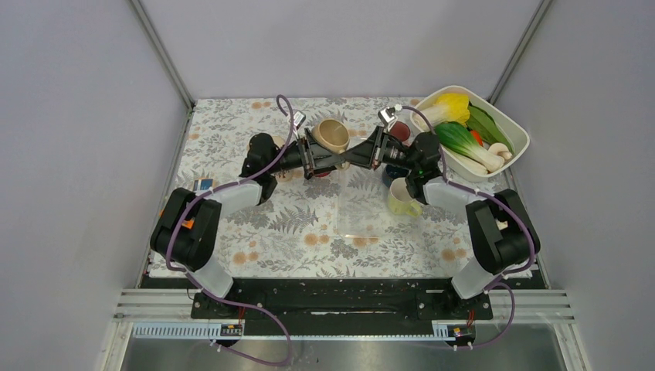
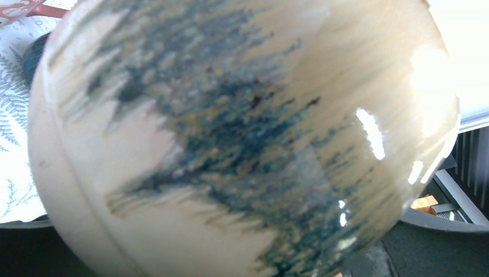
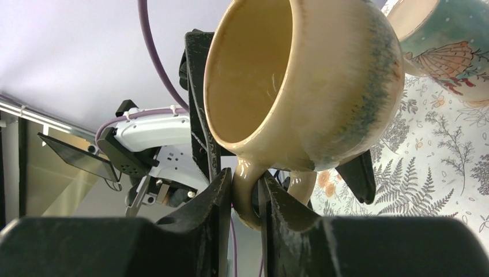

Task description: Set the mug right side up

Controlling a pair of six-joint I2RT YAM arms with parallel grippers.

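The left gripper (image 1: 317, 158) stands wide, its fingers (image 3: 197, 98) flanking the beige mug (image 1: 330, 134); whether they touch the glaze I cannot tell. The mug hangs tilted above the back middle of the floral table (image 1: 255, 232), with its mouth toward the overhead camera and its handle (image 3: 247, 208) pointing down. The right gripper (image 3: 247, 184) is narrowed onto that handle, pinching it. A small blue tag (image 1: 203, 184) by the left arm is too small to read.

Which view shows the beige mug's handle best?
Right wrist view: the handle sits pinched in the right gripper. The top view shows the beige mug small, its handle unclear; the left wrist view shows only blurred glaze.
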